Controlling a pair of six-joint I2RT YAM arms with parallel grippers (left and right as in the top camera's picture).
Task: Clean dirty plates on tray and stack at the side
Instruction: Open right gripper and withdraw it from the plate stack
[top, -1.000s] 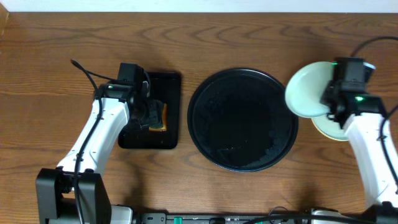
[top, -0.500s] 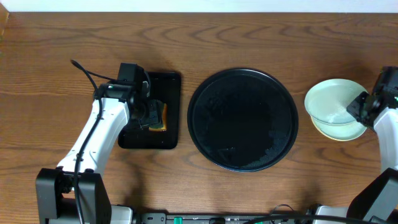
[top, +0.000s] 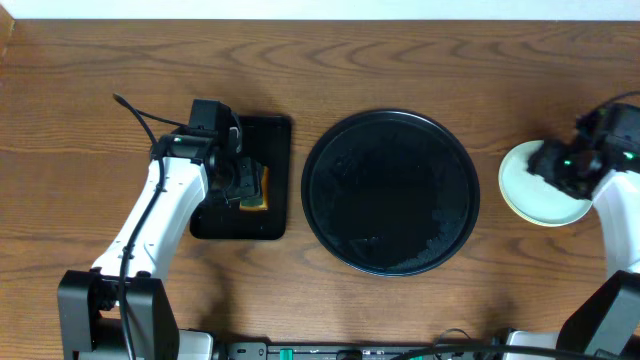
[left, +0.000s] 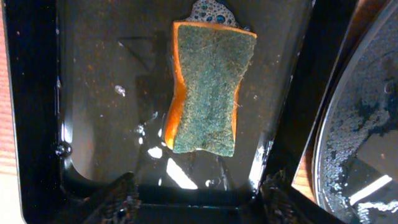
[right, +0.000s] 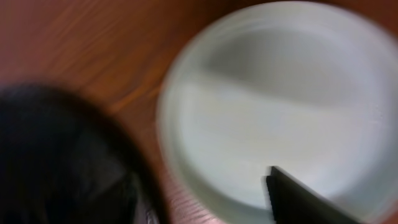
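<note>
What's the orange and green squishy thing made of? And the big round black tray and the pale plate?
The sponge looks like orange foam topped with a rough green scrubbing layer. The round tray seems hard black plastic, maybe metal; it shines wet. The plate looks smooth and glossy: plastic or ceramic, I cannot tell which.

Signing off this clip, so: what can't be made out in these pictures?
- Overhead: the right gripper and its arm cover part of the plate stack, so the plates cannot be counted.
- Right wrist: motion blur. Any sauce on the top plate cannot be judged, nor whether the jaws are open or shut.
- Left wrist: the bottom edge cuts off the left gripper. The sponge shows only its upper face and side edges.
</note>
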